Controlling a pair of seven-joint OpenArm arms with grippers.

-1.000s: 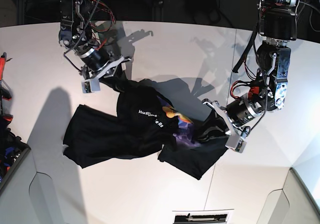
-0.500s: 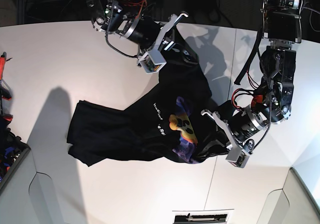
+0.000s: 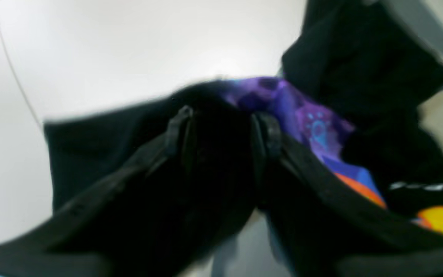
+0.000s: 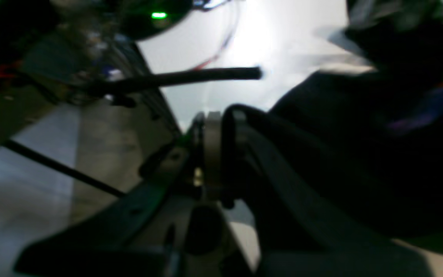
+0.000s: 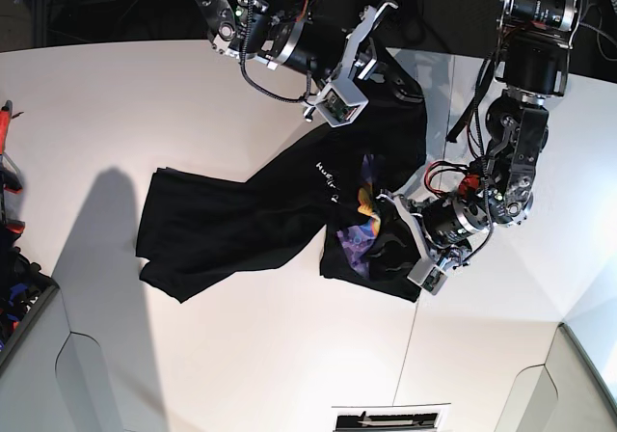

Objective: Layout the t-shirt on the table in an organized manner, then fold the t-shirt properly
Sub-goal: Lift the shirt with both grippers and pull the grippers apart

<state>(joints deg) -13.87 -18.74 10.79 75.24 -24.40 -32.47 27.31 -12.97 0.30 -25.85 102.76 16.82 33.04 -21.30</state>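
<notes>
I'm looking down my left gripper [image 3: 221, 127] first: the two dark fingers are standing apart with black cloth bunched between and around them, though I can't tell whether they are pinching it or letting it go. The view is blurred. Just past the fingers the t-shirt [image 5: 260, 229] is showing its purple-blue patch and a bit of orange and yellow.

My right gripper [image 5: 371, 41] is sitting up near the far edge of the table [image 5: 116, 104], jaws pressed together on a fold of the black fabric, and it is holding that end lifted.

So the t-shirt is hanging in a slack band between my two arms. From the right gripper it is running down to the left gripper at the near right, and from there a long, flatter mass is trailing off across the tabletop, well away from both arms. Its long axis is lying roughly side to side. The left arm is nearer the printed part.

It is looking twisted and doubled over, with white lettering only partly readable. I'd judge the layout far from done.
</notes>
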